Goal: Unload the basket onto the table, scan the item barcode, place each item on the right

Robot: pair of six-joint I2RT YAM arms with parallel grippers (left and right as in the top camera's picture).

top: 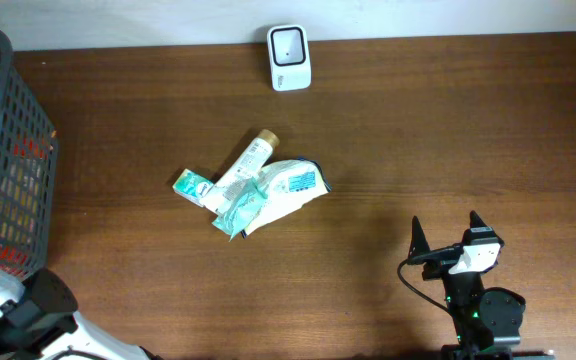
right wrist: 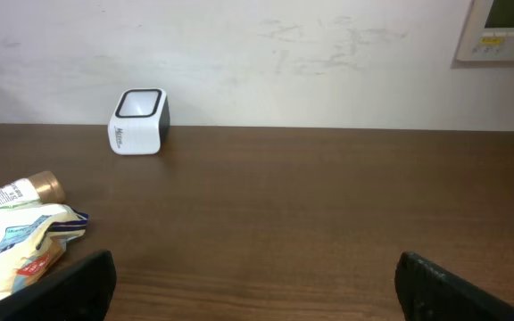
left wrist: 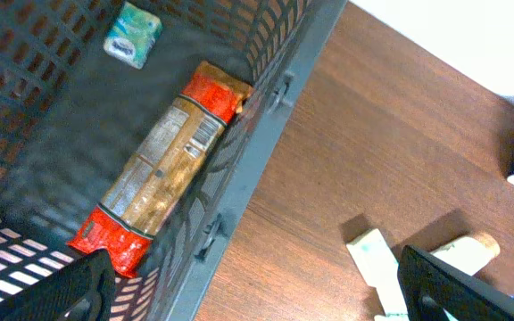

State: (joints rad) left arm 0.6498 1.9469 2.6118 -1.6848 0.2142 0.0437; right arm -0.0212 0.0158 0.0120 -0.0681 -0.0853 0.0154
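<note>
The white barcode scanner (top: 288, 57) with a dark window stands at the table's far edge, also in the right wrist view (right wrist: 138, 122). A pile of items lies mid-table: a white tube with a gold cap (top: 244, 163), a white pouch (top: 290, 186), a teal-and-white box (top: 194, 185) and a crumpled teal packet (top: 236, 211). My right gripper (top: 448, 232) stands open near the front right, well clear of the pile, with bare table between its fingers (right wrist: 257, 285). My left gripper (left wrist: 257, 294) is open above the basket's edge, nothing in it.
A dark grey mesh basket (top: 3, 150) sits at the left edge. Inside it lie a red-ended snack packet (left wrist: 163, 165) and a small teal pack (left wrist: 132, 33). The left arm (top: 38, 315) fills the front left corner. A wall panel (right wrist: 502, 27) hangs behind.
</note>
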